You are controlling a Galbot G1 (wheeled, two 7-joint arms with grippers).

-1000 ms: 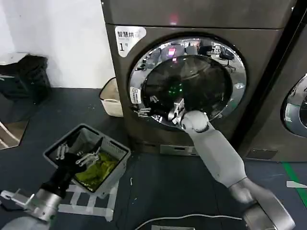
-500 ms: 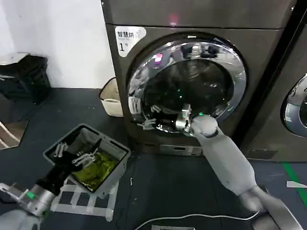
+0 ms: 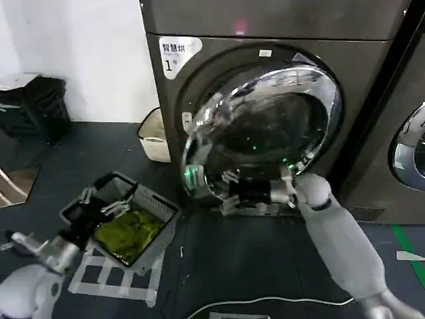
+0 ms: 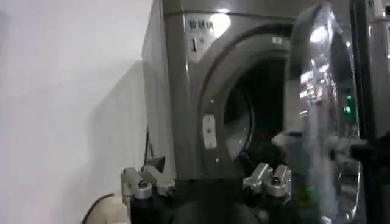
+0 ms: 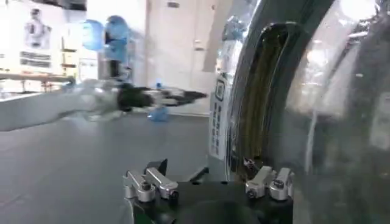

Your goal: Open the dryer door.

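Right claw (image 3: 232, 198) at lower rim of door (image 3: 265, 126), fingers apart, touching chrome; door ajar. Left claw (image 3: 99, 206) spread wide over basket (image 3: 156, 236), holding nothing.

**Dark floor in front of the machines**

The dark floor (image 3: 239, 266) carries the grey-brown dryer (image 3: 265, 119) labelled "1" and a neighbouring machine (image 3: 398, 133) beside it. A grey bin (image 3: 149, 229) holding yellow-green cloth sits on white tape marks (image 3: 99, 279). A cream basket (image 3: 154, 139) stands by the dryer's corner, a white cable (image 3: 265, 302) trails nearby, and green tape (image 3: 404, 242) lies farther right.
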